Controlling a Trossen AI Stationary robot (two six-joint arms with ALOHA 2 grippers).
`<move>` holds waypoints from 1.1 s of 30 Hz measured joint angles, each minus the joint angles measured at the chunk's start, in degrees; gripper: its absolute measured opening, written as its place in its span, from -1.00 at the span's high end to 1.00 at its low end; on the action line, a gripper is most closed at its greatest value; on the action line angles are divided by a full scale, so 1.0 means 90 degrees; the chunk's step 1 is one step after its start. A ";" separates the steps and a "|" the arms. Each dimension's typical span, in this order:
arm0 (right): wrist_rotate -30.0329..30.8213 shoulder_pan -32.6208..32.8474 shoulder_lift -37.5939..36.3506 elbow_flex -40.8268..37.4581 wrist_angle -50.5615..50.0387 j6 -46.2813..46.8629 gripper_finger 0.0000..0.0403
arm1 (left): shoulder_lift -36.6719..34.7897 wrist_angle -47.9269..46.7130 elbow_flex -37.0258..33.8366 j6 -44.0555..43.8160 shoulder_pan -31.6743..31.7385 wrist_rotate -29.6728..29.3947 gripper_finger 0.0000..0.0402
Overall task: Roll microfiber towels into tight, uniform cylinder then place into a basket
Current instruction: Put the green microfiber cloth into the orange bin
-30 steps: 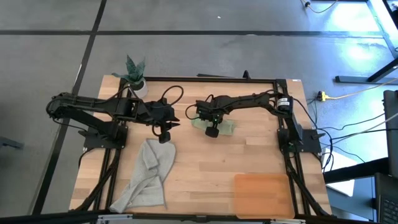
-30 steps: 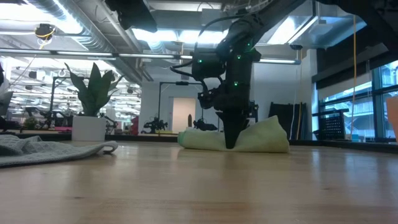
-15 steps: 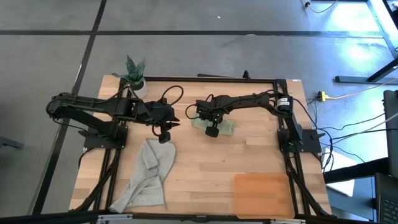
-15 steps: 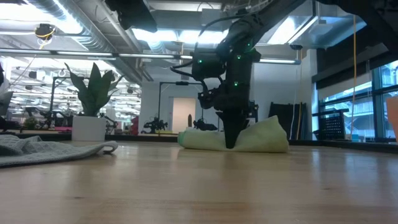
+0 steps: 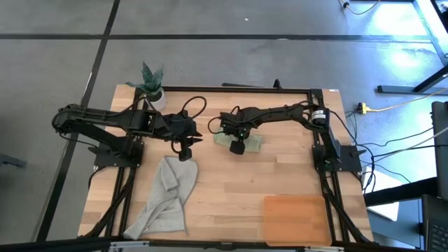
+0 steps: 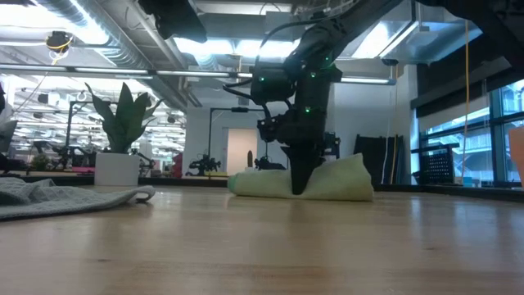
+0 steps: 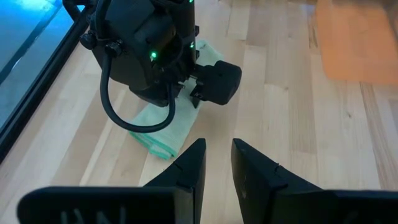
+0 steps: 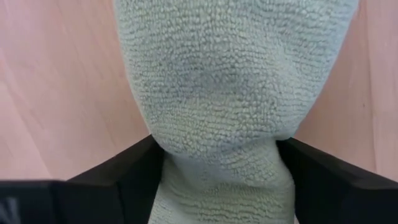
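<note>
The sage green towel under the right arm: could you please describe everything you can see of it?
The sage green towel is a soft, nubbly microfiber cloth, bunched into a loose, uneven roll lying on the pale wood table near the far middle. The right gripper straddles it, dark fingers pressing both sides and pinching it narrower. One end bulges higher than the other. Nothing else touches it.

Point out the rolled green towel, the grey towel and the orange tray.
Rolled sage green microfiber towel (image 6: 340, 179): low view, its right half.
Light grey microfiber towel (image 5: 168, 196): high view, its middle.
Shallow orange-brown tray (image 5: 294, 218): high view, its bare floor.
</note>
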 joint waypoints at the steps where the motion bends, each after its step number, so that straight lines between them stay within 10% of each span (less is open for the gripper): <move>1: -0.0002 0.0000 0.0000 0.0000 0.0006 0.0000 -0.40 | 0.0000 -0.0002 0.0000 -0.0002 0.0000 0.0000 0.67; 18: -0.0024 0.0005 0.0000 0.0000 0.0006 -0.0032 0.21 | 0.0000 -0.0001 0.0000 -0.0002 0.0000 0.0000 0.67; 33: 0.0005 0.0005 0.0000 0.0000 0.0011 -0.0163 0.29 | 0.0000 -0.0002 0.0000 -0.0002 0.0000 0.0001 0.67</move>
